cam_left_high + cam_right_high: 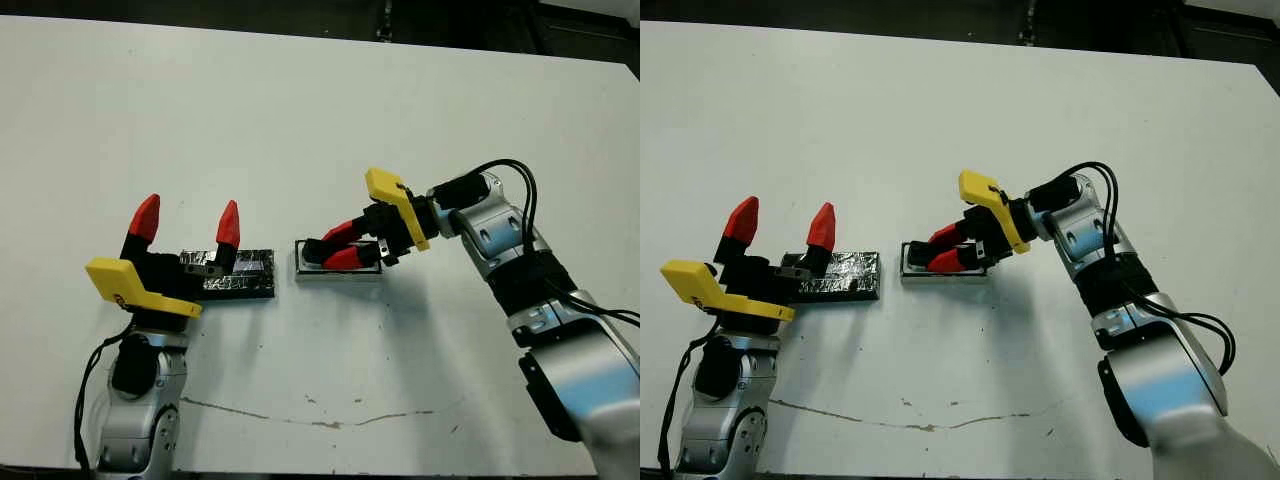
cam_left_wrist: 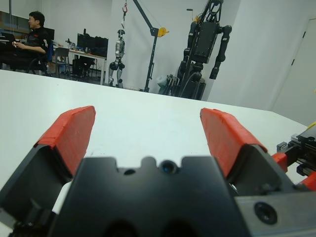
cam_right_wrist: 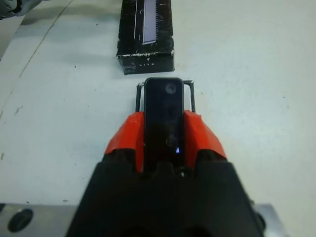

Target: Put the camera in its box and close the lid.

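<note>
My right gripper (image 1: pixel 333 249) is opening around the camera (image 3: pixel 164 114), a slim black block lengthwise between the red fingers (image 3: pixel 123 140). The camera is right over the box (image 1: pixel 302 268), whose thin dark rim (image 3: pixel 190 94) shows around the camera's far end. Whether it touches the tray floor cannot be told. Left of the box, a small gap away, lies the lid (image 1: pixel 242 277), glossy crinkly black with a pale stripe (image 3: pixel 147 29). My left gripper (image 1: pixel 188 222) is open, fingers pointing up over the lid's left end with nothing between them.
A thin scratch line (image 1: pixel 320 420) runs along the table near its front edge. Dark floor lies beyond the table's far edge (image 1: pixel 300 38). Beyond the table in the left wrist view, a seated person (image 2: pixel 33 30) and standing robots (image 2: pixel 205 44) are visible.
</note>
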`<act>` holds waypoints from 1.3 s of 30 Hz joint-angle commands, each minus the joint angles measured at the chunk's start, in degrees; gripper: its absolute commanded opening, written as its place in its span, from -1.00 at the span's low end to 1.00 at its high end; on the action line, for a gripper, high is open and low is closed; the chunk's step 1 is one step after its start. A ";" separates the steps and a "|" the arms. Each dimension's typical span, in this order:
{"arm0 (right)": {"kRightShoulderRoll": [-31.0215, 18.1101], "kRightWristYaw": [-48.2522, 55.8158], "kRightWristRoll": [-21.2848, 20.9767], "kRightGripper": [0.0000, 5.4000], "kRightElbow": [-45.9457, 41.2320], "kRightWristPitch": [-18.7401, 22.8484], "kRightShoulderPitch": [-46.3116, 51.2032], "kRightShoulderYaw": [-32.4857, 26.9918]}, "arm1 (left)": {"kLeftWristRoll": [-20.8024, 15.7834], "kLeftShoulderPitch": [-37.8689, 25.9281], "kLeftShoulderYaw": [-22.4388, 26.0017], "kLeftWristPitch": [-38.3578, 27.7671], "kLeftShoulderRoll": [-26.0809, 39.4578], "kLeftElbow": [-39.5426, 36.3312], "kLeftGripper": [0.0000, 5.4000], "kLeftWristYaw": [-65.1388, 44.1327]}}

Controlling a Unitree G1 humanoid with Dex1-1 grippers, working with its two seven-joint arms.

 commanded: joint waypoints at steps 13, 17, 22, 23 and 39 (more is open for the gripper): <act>-2.46 -3.03 0.39 0.59 -4.91 5.68 2.97 -0.10 | 0.32 1.25 -0.03 -0.12 0.10 0.42 1.00 -0.03; -2.75 -2.06 1.09 0.80 -5.36 5.37 2.76 -0.38 | -0.25 1.30 -0.01 0.14 -0.03 0.33 1.00 -0.16; -4.31 -0.74 4.04 1.00 -6.87 2.65 3.02 -3.81 | -0.01 1.18 0.11 -0.44 0.00 0.73 1.00 -0.14; -4.99 -0.85 4.63 1.00 -8.04 2.86 3.28 -4.61 | -0.10 1.15 0.15 -0.49 0.03 0.77 1.00 -0.23; -6.52 -29.50 15.72 0.68 -42.64 2.50 35.04 -29.13 | -0.14 -1.10 2.01 -0.63 4.64 0.44 1.00 -4.22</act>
